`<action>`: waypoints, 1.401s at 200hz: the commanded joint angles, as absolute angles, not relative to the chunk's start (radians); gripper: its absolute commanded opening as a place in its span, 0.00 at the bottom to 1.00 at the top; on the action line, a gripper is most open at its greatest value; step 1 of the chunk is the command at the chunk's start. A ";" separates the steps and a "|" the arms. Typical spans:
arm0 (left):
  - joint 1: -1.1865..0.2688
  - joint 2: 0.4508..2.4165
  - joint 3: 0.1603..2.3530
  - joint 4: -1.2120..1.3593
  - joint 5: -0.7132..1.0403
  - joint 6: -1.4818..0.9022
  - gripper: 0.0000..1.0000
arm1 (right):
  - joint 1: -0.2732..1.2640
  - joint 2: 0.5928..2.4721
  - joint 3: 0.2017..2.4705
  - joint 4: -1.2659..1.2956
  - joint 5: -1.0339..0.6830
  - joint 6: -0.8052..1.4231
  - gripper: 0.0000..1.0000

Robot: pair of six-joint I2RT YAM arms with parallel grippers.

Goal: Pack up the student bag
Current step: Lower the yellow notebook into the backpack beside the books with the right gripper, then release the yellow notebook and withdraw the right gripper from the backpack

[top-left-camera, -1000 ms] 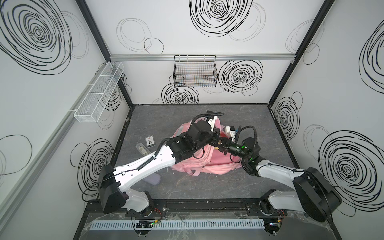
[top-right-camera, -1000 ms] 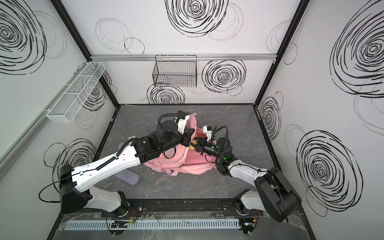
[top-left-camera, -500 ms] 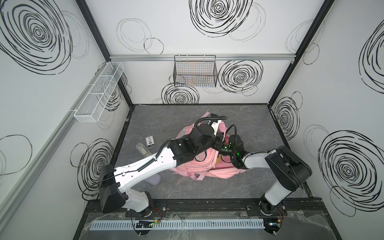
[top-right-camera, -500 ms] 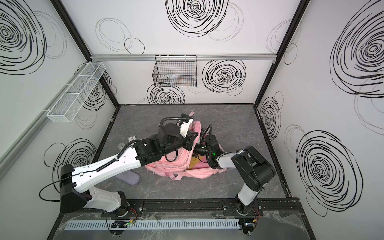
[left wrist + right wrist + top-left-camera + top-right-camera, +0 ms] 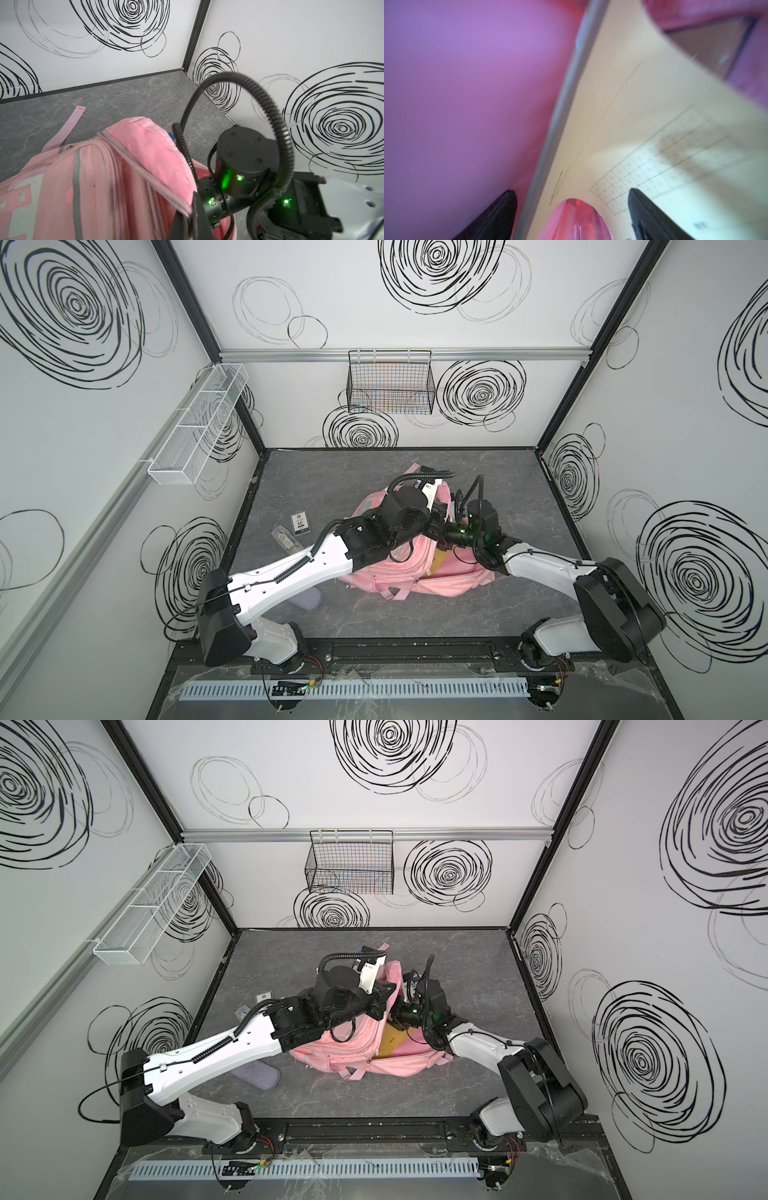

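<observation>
The bag (image 5: 415,587) is laid on the bench (image 5: 374,472), directly under both hands, with its main opening turned up toward them. The left hand (image 5: 195,201) is pressed together on the zip edge (image 5: 145,172) of that opening, and the pink flap along that edge is seen raised at the hand's tip. The right hand (image 5: 571,191) is pushed into the opening just beside the left hand, so that in both top views its tip is hidden by fabric and by the left wrist. Its fingers (image 5: 500,214) are seen spread in the right wrist view, with blurred pink lining to one side of them. A tan book (image 5: 643,124) with a printed grid is set inside the bag just ahead of the right hand, and its grey edge is seen running in between the fingers. A clear pink piece (image 5: 577,220) is also seen between the fingers, touched by neither as far as is shown; what it is cannot be told. Well apart from the left hand, past the outer side of its arm, a card (image 5: 300,523) and a clear packet (image 5: 284,540) are laid near each other on the bench. A grey pouch (image 5: 307,599) is laid well behind the left hand, partly hidden under its arm. A wire basket (image 5: 390,385) is hung on the wall far ahead of both hands.
</observation>
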State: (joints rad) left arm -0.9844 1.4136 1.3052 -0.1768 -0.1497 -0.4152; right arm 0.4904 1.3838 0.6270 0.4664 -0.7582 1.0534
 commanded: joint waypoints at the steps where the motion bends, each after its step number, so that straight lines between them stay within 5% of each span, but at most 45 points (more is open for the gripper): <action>1: -0.982 1.365 1.380 0.048 -0.140 -0.397 0.00 | 0.476 1.373 0.634 0.431 -0.701 0.942 0.65; 11: -0.984 1.371 1.388 0.049 -0.120 -0.397 0.00 | 0.494 1.413 0.667 0.429 -0.694 0.927 0.50; 38: -0.999 1.397 1.416 0.035 -0.092 -0.389 0.00 | 0.570 1.597 0.832 0.376 -0.720 0.886 0.27; 106: -0.994 1.380 1.410 0.013 -0.094 -0.372 0.00 | 0.609 1.837 0.914 0.434 -0.703 0.905 0.31; 229: -0.923 1.423 1.259 0.078 -0.048 -0.378 0.00 | 0.335 1.051 0.591 -0.160 -0.388 0.681 0.58; 252: -0.924 1.414 1.248 0.059 -0.042 -0.375 0.49 | 0.386 0.861 0.600 -0.360 -0.253 0.679 0.61; 280: -0.926 1.326 1.179 0.067 -0.084 -0.369 0.63 | 0.514 0.647 0.593 -0.546 -0.125 0.785 0.61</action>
